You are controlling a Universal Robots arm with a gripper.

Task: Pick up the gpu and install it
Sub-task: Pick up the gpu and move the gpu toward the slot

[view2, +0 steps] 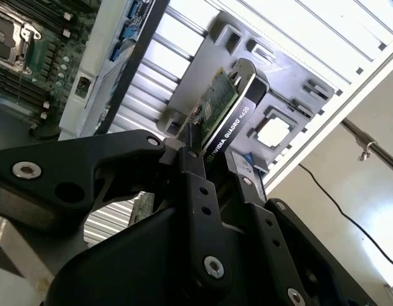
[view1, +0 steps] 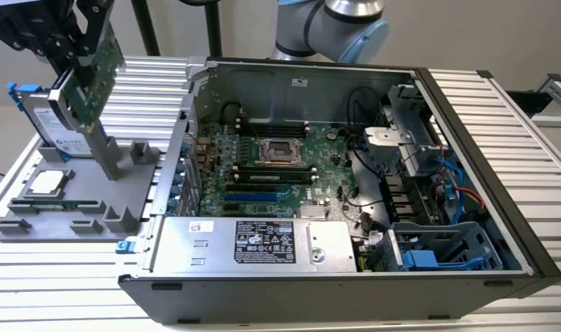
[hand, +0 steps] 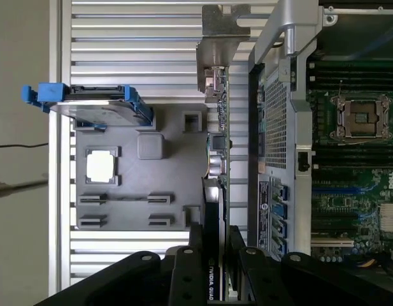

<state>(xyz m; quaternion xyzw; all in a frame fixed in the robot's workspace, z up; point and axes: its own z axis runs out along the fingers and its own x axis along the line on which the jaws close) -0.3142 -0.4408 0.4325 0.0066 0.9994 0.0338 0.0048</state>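
My gripper (view1: pixel 70 68) is shut on the gpu (view1: pixel 97 66), a thin card with a green board face and a black cooler edge. It holds the card tilted on end at the exterior view's left, outside the open computer case (view1: pixel 465 173). The gpu (view2: pixel 223 105) juts out from between the black fingers (view2: pixel 195 178) in the second wrist view. In the first wrist view the gpu (hand: pixel 215 185) runs edge-on from the gripper (hand: pixel 212 248) to its silver bracket (hand: pixel 213 32). Its lower end hangs well above the grey holder tray (view1: pixel 86 207).
On the tray stand a silver hard drive with blue rails (view1: pixel 40 117), a square processor chip (view1: pixel 48 181) and a narrow memory stick (view1: pixel 54 205). The case lies open with the motherboard (view1: pixel 261 166), its blue slots (view1: pixel 252 197), the power supply (view1: pixel 252 243) and a drive cage (view1: pixel 437 252).
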